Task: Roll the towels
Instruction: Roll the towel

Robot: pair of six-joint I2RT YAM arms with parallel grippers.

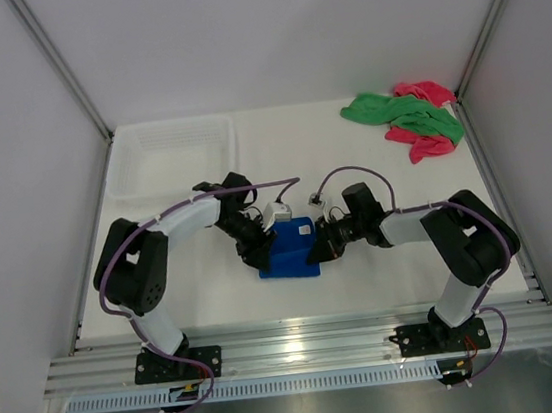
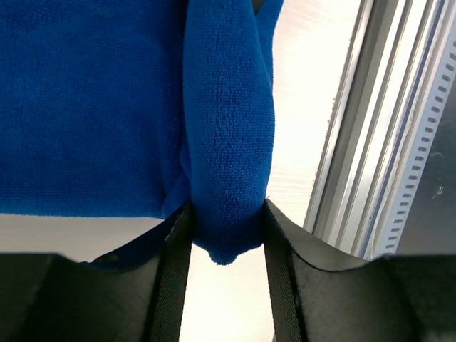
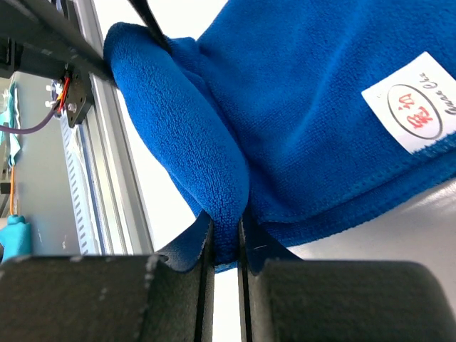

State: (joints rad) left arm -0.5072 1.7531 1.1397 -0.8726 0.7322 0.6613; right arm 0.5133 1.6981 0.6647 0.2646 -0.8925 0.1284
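The royal blue towel (image 1: 292, 250) lies on the table between both arms, its near edge turned up into a thick fold (image 2: 228, 142). My left gripper (image 1: 261, 249) is closing on the left end of that fold (image 2: 226, 235), still part open. My right gripper (image 1: 319, 246) is shut on the right end of the fold (image 3: 225, 235). A white tag (image 3: 410, 103) shows on the blue cloth. The green towel (image 1: 406, 115) and the pink towel (image 1: 424, 138) lie in a heap at the far right corner.
A white plastic basket (image 1: 174, 153) stands at the back left. An aluminium rail (image 1: 313, 343) runs along the table's near edge, close to the blue towel. Side walls close in the table left and right.
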